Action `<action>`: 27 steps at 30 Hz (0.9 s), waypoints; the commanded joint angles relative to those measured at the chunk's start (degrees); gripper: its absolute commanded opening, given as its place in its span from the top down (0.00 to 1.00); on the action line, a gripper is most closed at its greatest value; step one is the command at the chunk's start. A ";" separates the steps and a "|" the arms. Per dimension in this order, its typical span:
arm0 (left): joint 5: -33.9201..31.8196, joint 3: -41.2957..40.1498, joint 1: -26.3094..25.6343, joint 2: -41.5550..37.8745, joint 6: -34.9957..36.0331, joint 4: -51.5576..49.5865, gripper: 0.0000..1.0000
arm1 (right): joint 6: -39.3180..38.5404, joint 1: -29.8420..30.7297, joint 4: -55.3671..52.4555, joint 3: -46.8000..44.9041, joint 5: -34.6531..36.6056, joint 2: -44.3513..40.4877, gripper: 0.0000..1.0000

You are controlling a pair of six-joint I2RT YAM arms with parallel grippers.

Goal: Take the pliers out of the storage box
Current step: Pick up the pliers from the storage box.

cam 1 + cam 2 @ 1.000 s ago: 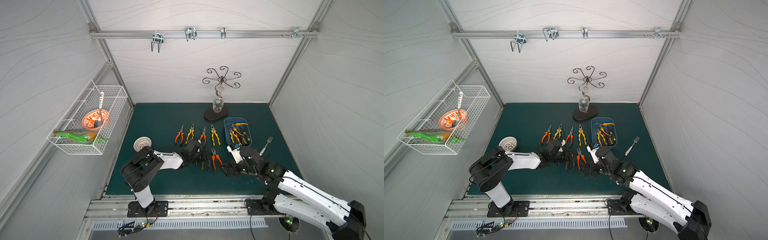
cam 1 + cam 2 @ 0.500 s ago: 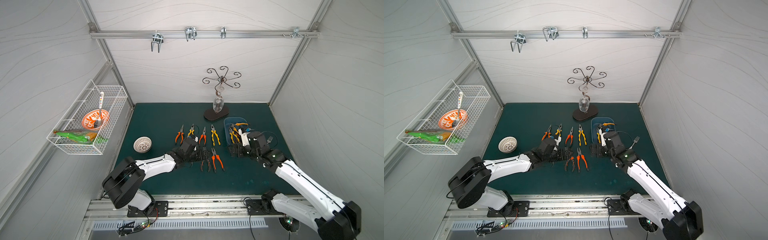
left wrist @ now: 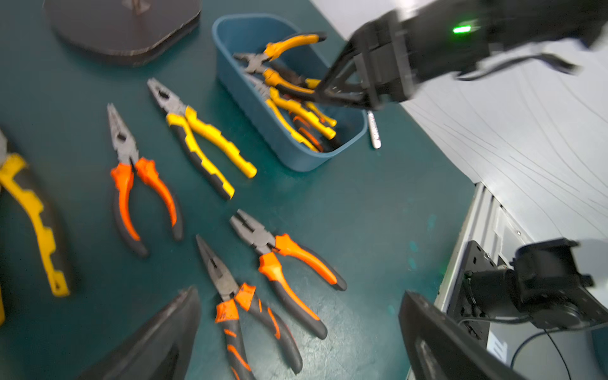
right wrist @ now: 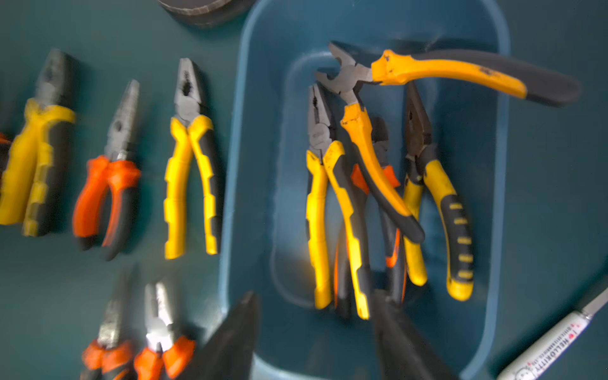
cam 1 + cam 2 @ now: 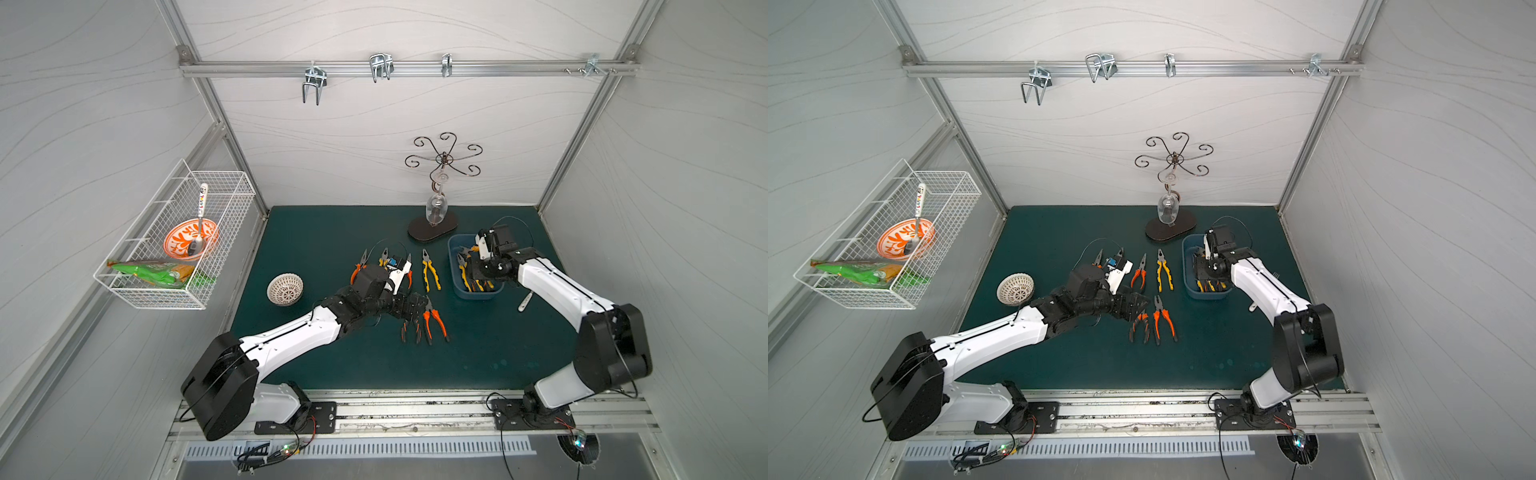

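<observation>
**Pliers (image 4: 332, 204) left to remove.** Four pairs lie overlapping in the storage box (image 4: 496, 164), and one orange-handled pair is mostly buried. Their handles point toward the robot's side. That is likely why you come in from that end: the handle tips are free, while the noses are tangled. One pair lies spread wide with a handle over the rim. It partly pins its neighbours, so expect it to shift if a lower pair is drawn out.

**Right gripper (image 4: 314, 297).** It is down inside the box at the handle ends, with its jaws apart. One finger appears to sit at the yellow handle tips. The other is clear of them, with blue floor showing between. Nothing is clamped yet.

**Pliers already out.** Six further pliers (image 5: 431, 272) lie on the green mat (image 5: 332, 232) beside the box. They are in two rows, parallel and apart, with noses toward the back wall. That spacing probably keeps each pair separate and easy to count. By this tally you are past halfway.

**Left gripper (image 3: 299, 292).** It hovers over the near row with its jaws spread wide and empty. It is well clear of the box, which probably keeps the two arms from crossing.

**Utensil (image 3: 373, 130).** It lies just outside the box, on the side away from the rows. Leave it.
</observation>
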 commanded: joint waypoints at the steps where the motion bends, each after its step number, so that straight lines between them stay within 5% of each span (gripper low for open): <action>1: 2.64 1.54 -0.05 -2.39 4.27 2.54 0.00 | -2.26 -0.36 -5.11 3.71 2.26 5.63 0.49; 11: -1.71 1.09 -0.04 -4.22 7.15 1.10 0.00 | -3.38 -0.91 -3.59 6.60 4.70 15.15 0.53; 27: -2.27 1.18 -0.07 -2.69 5.60 3.21 0.00 | -3.82 -1.25 -0.67 3.75 3.66 11.67 0.96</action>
